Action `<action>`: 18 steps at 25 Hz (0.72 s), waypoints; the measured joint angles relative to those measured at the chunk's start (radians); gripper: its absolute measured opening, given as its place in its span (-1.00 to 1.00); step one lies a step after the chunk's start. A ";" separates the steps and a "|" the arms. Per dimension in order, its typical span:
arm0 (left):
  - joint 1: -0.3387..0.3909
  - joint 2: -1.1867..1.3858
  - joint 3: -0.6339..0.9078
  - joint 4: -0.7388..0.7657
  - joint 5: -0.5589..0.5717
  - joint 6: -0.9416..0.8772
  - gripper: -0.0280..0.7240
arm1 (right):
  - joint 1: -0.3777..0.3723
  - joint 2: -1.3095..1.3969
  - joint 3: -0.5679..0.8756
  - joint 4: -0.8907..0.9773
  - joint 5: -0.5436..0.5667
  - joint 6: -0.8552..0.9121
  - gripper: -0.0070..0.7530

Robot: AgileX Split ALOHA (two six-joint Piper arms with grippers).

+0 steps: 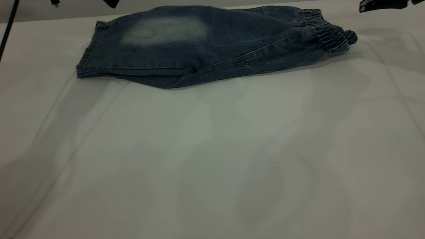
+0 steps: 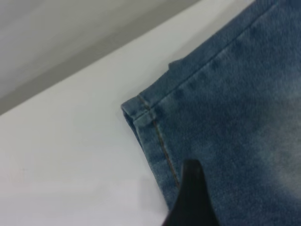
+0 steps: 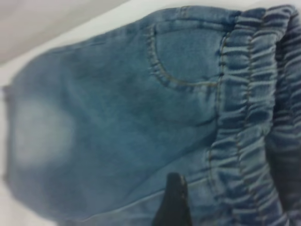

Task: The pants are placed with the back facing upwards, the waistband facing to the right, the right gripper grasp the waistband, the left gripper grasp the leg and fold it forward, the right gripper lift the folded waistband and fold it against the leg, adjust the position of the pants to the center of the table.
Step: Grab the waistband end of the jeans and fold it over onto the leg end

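The right gripper (image 1: 385, 4) hangs at the far right edge of the scene, just above and right of the waistband (image 1: 328, 31); only one dark fingertip shows in its wrist view, so I cannot tell how wide it stands. The left gripper (image 1: 111, 2) hangs at the far left, over the hem end of the leg (image 1: 99, 46); again only one fingertip (image 2: 192, 197) shows, above the denim just inside the hem, and its opening cannot be told. Neither looks to be holding cloth. The pants (image 1: 212, 46) lie on the far part of the table (image 1: 212, 159), already folded lengthwise with one leg over the other, pale patch uppermost. Their long axis runs left to right, hem left and waistband right. By my reading the next fold is the right gripper's: it is the nearer arm to the waistband, which lies just below it, and the carry would go leftward along that axis toward the hem. Count: one pair of pants, one waistband, two grippers, one curved pocket (image 3: 188, 61) seen beside the waistband in the right wrist view.
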 joint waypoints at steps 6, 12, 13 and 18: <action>-0.018 -0.018 -0.002 -0.018 0.087 -0.001 0.45 | -0.053 0.001 0.000 0.000 0.182 0.020 0.48; -0.025 -0.021 -0.066 -0.089 0.246 0.000 0.45 | -0.051 0.053 0.000 0.001 0.266 0.024 0.48; -0.027 -0.021 -0.077 -0.097 0.266 0.000 0.45 | -0.051 0.068 0.000 0.002 0.273 0.024 0.48; -0.034 -0.021 -0.134 -0.111 0.323 -0.003 0.45 | -0.057 0.128 0.000 0.006 0.271 0.001 0.49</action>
